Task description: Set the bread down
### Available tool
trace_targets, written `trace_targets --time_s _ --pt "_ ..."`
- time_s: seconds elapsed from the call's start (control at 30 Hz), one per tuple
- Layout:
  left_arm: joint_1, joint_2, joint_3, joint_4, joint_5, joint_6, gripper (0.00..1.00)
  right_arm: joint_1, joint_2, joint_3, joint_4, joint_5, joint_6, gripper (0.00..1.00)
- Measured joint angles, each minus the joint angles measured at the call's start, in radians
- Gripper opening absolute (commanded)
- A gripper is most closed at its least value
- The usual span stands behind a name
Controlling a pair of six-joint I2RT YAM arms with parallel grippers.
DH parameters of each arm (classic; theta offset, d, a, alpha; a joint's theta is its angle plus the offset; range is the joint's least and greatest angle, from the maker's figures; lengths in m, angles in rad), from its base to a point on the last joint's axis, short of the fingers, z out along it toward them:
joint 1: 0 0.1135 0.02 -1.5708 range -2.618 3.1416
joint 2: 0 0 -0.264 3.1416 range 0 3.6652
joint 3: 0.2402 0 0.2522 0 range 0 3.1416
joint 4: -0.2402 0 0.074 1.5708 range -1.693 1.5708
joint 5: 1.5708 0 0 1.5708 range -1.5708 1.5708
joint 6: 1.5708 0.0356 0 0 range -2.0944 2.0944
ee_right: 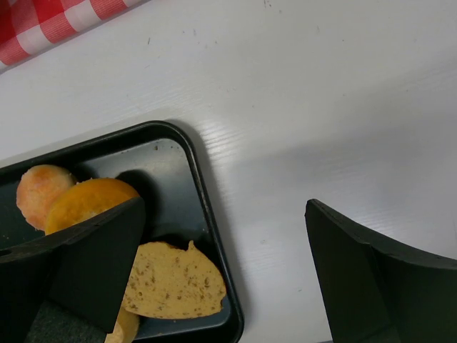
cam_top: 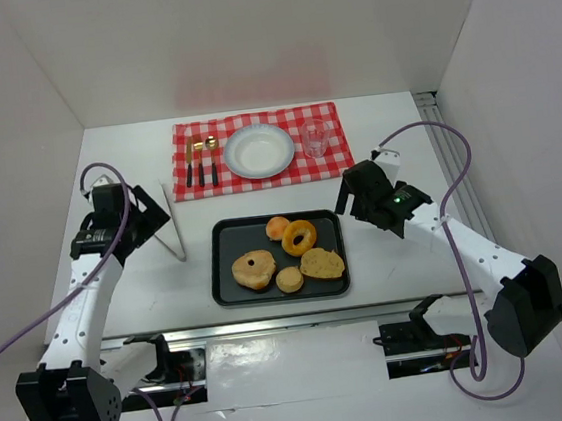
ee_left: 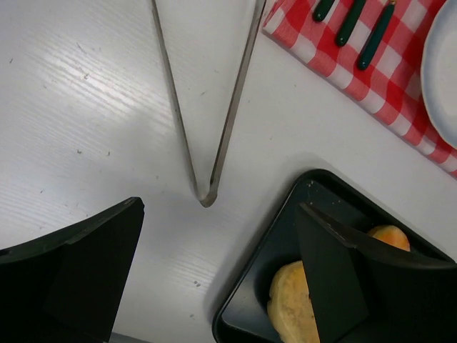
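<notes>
Left fingers (ee_left: 78, 279): spread wide, gripping nothing.
Left gripper (ee_left: 220, 214): hangs over bare table (cam_top: 148, 285); in its wrist view the joined tip of the metal tongs (ee_left: 206, 197) lies in the gap between the fingers.
Right fingers (ee_right: 371, 271): also spread wide and empty.
Right gripper (ee_right: 225, 211): hangs over the right rim of the black tray (ee_right: 171, 179), one finger above the tray, the other above the table.
Bread: five pieces in the tray, none touched; the seeded slice (ee_right: 171, 286) lies in the near right corner, just beside one right finger, with the donut (ee_right: 89, 200) and the round bun (ee_right: 39, 189) farther in.
Bread by the left gripper: a ring-shaped loaf (cam_top: 254, 270) sits at the tray's left end, well to the right of the inner finger.
Edges: a raised tray rim; the red checked cloth (cam_top: 257, 123) lies just beyond, carrying the white plate (cam_top: 259, 150), glass (cam_top: 315, 138) and cutlery (cam_top: 201, 162).
Open room: bare table left of the tongs and right of the tray; white walls (cam_top: 10, 118) close the left, far and right sides.
</notes>
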Motion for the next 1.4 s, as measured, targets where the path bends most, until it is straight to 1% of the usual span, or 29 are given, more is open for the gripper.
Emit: trace_targets --time_s 0.3,0.4,0.47,0.57,0.7,0.83,0.93,1.2,1.4 --pt "0.004 -0.007 0.005 0.023 0.025 0.034 1.00 0.000 0.000 0.000 0.001 0.000 0.000 1.00" --pt "-0.014 0.057 0.043 -0.002 0.018 0.037 1.00 0.000 0.000 0.000 0.001 -0.001 0.000 1.00" --pt "-0.063 0.108 0.061 -0.007 -0.018 0.019 1.00 0.000 0.000 0.000 0.001 -0.004 0.000 1.00" --pt "-0.121 0.169 0.062 -0.020 -0.020 -0.007 1.00 0.000 0.000 0.000 0.002 -0.008 0.000 1.00" --pt "-0.141 0.260 0.062 -0.027 -0.035 -0.057 1.00 0.000 -0.002 0.000 0.005 -0.009 0.000 1.00" --pt "-0.183 0.350 0.069 -0.043 -0.097 -0.117 1.00 0.000 -0.002 0.000 0.007 -0.010 -0.006 1.00" --pt "-0.215 0.384 0.076 -0.050 -0.136 -0.170 1.00 0.000 -0.002 0.000 0.007 -0.013 -0.007 1.00" --pt "-0.153 0.521 0.092 -0.038 -0.142 -0.231 1.00 0.000 -0.002 0.000 0.010 -0.027 -0.010 1.00" --pt "-0.130 0.627 0.151 -0.025 -0.143 -0.252 1.00 0.000 -0.002 0.000 0.013 -0.032 -0.014 1.00"
